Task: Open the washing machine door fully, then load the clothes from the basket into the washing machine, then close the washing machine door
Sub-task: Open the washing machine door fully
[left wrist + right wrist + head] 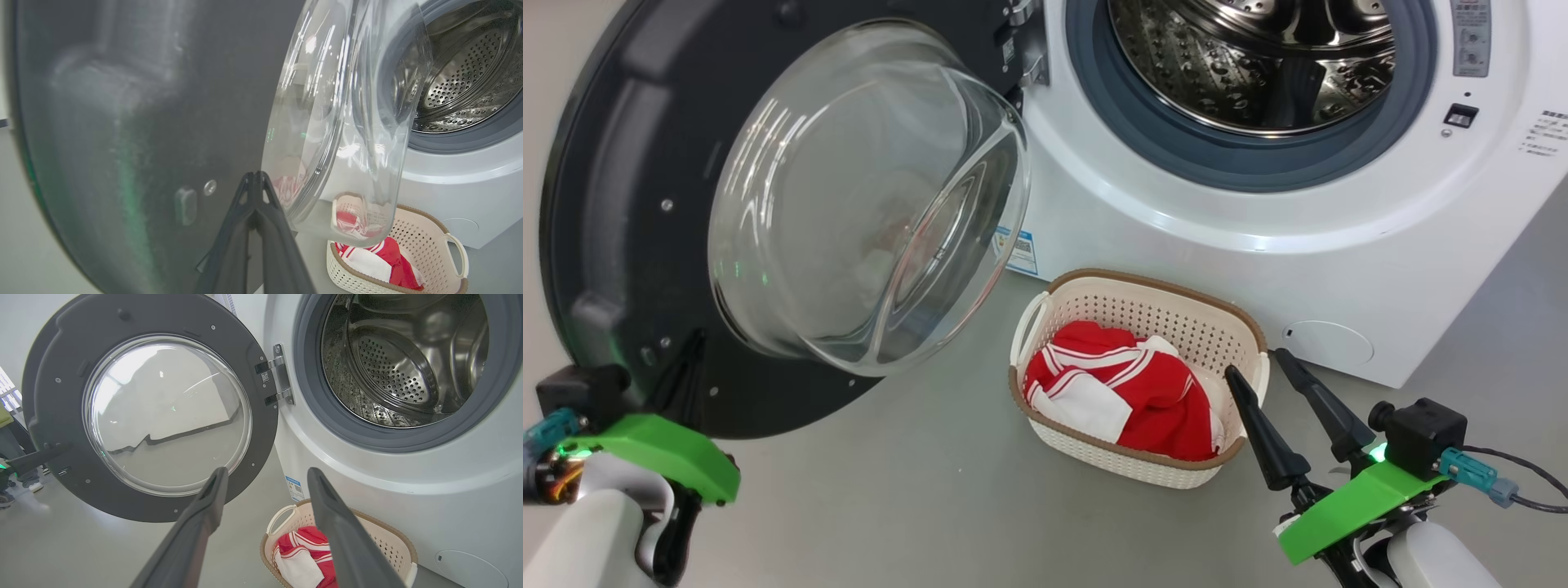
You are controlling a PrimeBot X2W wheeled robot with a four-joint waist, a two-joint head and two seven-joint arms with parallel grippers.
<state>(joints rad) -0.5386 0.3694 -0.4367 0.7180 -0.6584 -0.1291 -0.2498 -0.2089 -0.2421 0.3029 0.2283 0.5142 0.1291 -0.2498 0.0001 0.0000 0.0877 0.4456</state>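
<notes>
Head downward, wrists close, all sharing basket (1127, 464)

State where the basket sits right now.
In the head view the basket stands on the floor, lower centre, before the washing machine, right of the open door.

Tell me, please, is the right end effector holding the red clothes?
No, the right end effector stands open and empty near the basket, and the clothes lie inside it.

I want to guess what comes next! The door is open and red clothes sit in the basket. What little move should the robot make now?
Probably open the shut left gripper a little, by the door. The right one hovers by the rim of the basket, the clothes lie there untouched, and the washing machine door looks swung wide.
</notes>
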